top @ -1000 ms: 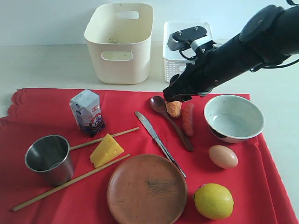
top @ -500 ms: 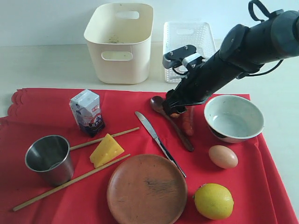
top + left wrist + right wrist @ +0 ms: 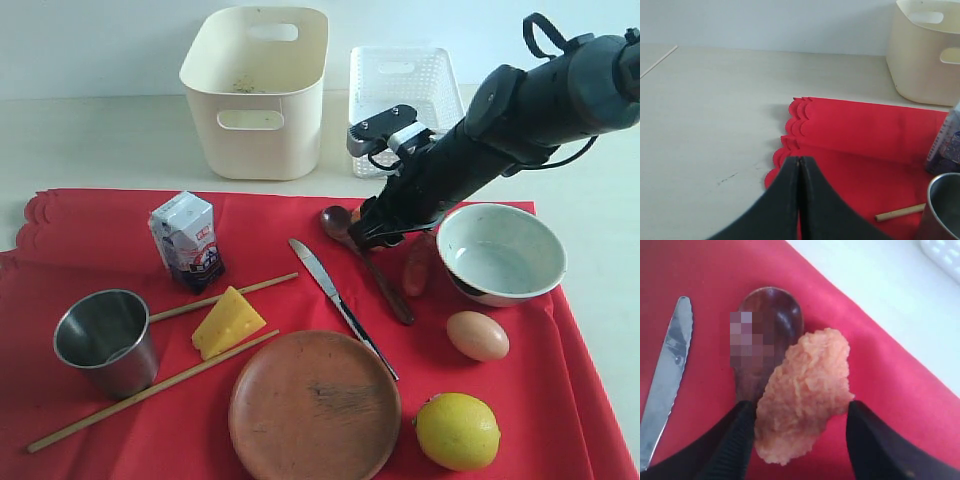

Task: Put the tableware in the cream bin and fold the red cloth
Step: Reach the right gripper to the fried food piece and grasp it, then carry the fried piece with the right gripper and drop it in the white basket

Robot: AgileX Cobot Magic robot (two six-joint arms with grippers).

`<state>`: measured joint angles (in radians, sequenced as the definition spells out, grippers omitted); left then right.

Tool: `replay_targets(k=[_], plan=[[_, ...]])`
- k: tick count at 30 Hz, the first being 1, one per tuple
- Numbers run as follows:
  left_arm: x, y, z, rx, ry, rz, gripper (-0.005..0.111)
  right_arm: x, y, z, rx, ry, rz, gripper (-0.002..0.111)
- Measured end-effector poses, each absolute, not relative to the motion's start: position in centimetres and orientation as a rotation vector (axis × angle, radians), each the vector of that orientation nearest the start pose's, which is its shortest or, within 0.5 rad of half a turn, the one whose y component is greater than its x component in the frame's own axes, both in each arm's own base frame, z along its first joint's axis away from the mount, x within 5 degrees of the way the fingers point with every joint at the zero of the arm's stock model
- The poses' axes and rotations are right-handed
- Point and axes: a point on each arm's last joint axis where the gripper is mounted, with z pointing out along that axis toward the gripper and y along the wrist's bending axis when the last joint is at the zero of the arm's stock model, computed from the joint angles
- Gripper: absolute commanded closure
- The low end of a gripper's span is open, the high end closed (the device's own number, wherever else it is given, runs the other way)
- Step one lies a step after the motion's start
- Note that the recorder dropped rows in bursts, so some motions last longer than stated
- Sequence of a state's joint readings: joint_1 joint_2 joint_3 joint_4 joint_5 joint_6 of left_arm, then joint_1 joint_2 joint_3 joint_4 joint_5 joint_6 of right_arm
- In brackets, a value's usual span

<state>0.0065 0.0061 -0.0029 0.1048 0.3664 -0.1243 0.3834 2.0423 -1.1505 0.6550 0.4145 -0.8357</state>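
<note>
Right wrist view — hand (image 3: pixel 800 407) part-open, astride nugget (image 3: pixel 807 375)

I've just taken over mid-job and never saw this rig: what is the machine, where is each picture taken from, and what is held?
It is a robot with two arms, each ending in a pincer. The wide picture comes from a camera off the arms; the other two from wrist cameras. On the red cloth lie, among others, a steel cup, plate, bowl, knife, spoon, chopsticks, egg and lemon; the cream bin stands beyond it. The left pincer is shut and empty, near the cloth's scalloped edge. The right pincer straddles a fried nugget by the spoon; whether it grips it I cannot tell.
</note>
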Motion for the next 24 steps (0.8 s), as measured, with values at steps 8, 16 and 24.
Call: replay_targets(k=[8, 16, 24], plan=[[5.3, 0.4, 18.1, -0.057, 1.850, 0.021, 0.107, 35.3, 16.7, 11.2, -0.838, 2.564, 0.405, 0.108], [5.3, 0.4, 18.1, -0.057, 1.850, 0.021, 0.107, 35.2, 16.8, 14.7, -0.821, 2.479, 0.411, 0.108], [5.3, 0.4, 18.1, -0.057, 1.850, 0.021, 0.107, 34.7, 16.5, 19.4, -0.797, 2.355, 0.408, 0.108]])
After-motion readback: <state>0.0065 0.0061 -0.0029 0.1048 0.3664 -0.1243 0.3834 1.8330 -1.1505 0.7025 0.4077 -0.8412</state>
